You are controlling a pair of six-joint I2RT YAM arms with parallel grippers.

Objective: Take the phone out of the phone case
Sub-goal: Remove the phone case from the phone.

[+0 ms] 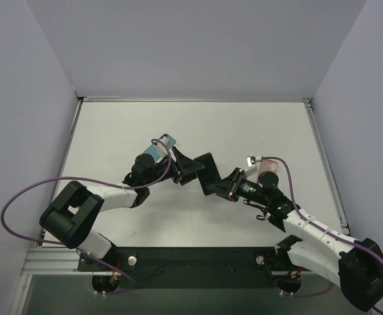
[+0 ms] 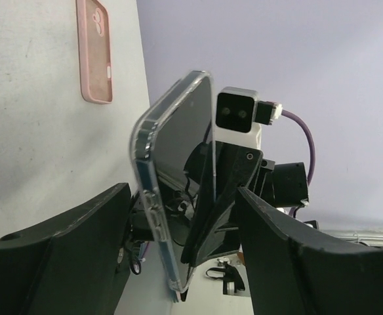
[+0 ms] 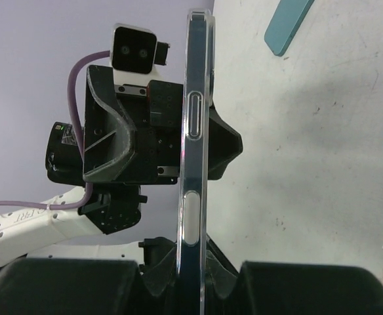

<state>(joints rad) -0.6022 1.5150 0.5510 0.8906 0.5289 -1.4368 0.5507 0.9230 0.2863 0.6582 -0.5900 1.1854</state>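
A dark phone in a clear case point(image 1: 208, 172) is held in the air between the two arms, above the middle of the table. My right gripper point(image 1: 219, 185) is shut on its lower end. In the right wrist view the phone point(image 3: 195, 131) stands edge-on, pinched between my right gripper's point(image 3: 195, 279) fingertips. My left gripper point(image 1: 186, 167) is open and straddles the phone's other end. In the left wrist view the phone point(image 2: 172, 164) stands tilted between the wide-apart jaws of the left gripper point(image 2: 181, 197), and whether either finger touches it is unclear.
A pink phone case point(image 1: 268, 168) lies on the table under the right arm and shows in the left wrist view point(image 2: 94, 49). A teal flat object point(image 1: 162, 147) lies by the left wrist and shows in the right wrist view point(image 3: 288, 23). Walls enclose the table on three sides.
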